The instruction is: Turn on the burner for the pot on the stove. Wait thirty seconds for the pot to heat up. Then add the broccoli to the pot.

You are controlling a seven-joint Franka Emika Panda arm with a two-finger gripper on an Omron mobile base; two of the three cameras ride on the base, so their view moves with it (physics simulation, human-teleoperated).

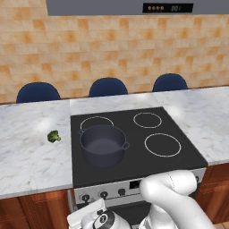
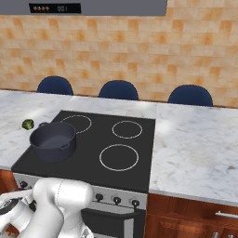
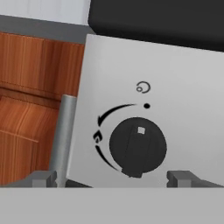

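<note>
Your gripper (image 3: 111,177) is hanging wide open before a stove (image 1: 134,172) knob (image 3: 137,146); pot (image 1: 103,145) is sitting on a burner, broccoli (image 1: 54,136) lying on the counter (image 1: 27,152)

Pot (image 1: 103,144) was dark blue-grey, stove (image 1: 179,154) black with thin white rings, broccoli (image 1: 54,136) green, counter (image 1: 31,152) white-grey marble, wall tiles (image 1: 112,49) mottled orange.

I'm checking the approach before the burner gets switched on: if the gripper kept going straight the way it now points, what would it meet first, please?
Most likely the dark knob on the stove's silver front panel. In the hand view it sits ahead of the open gripper, slightly toward one fingertip rather than centred. How far off it is cannot be told.
</note>
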